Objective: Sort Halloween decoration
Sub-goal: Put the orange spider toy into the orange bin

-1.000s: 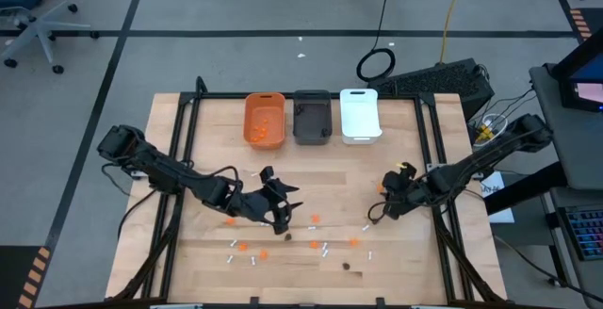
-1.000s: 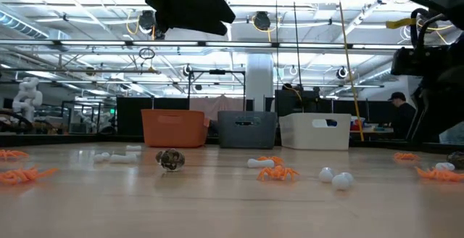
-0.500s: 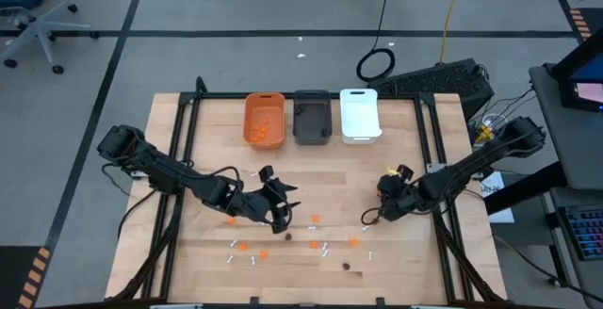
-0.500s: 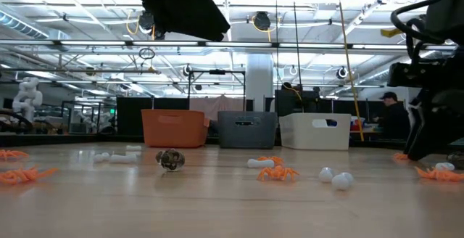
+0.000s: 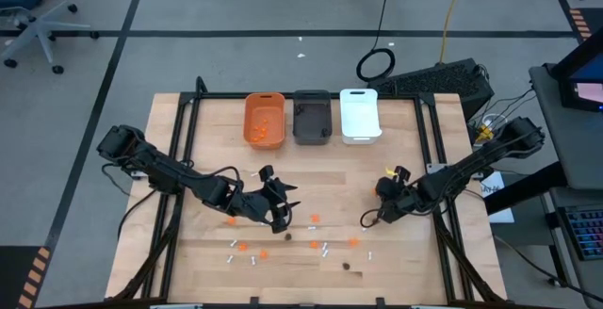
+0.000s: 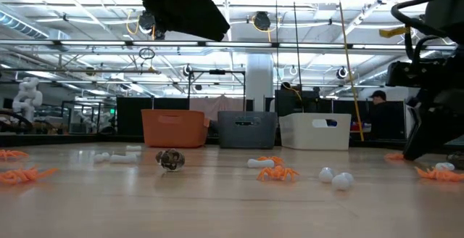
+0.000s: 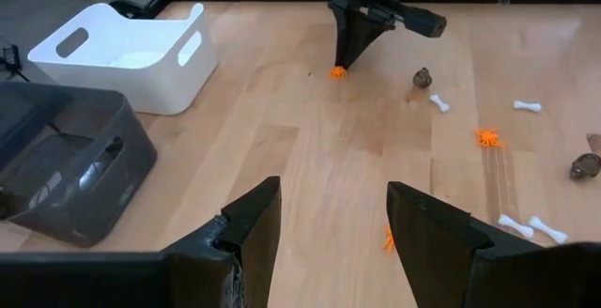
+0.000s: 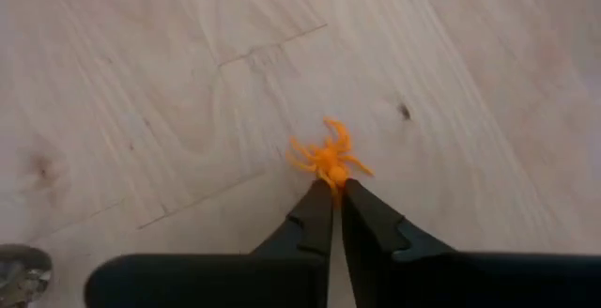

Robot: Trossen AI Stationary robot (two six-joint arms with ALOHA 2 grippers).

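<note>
Wood table [image 5: 330,182]: R gripper [image 8: 334,188] pinching orange spider [image 8: 329,157], L gripper [image 5: 280,205] hovering open

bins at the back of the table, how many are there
3, side by side along the table's far edge: the orange bin on the left, the dark grey bin in the middle, the white bin on the right. None seems hidden.
</note>
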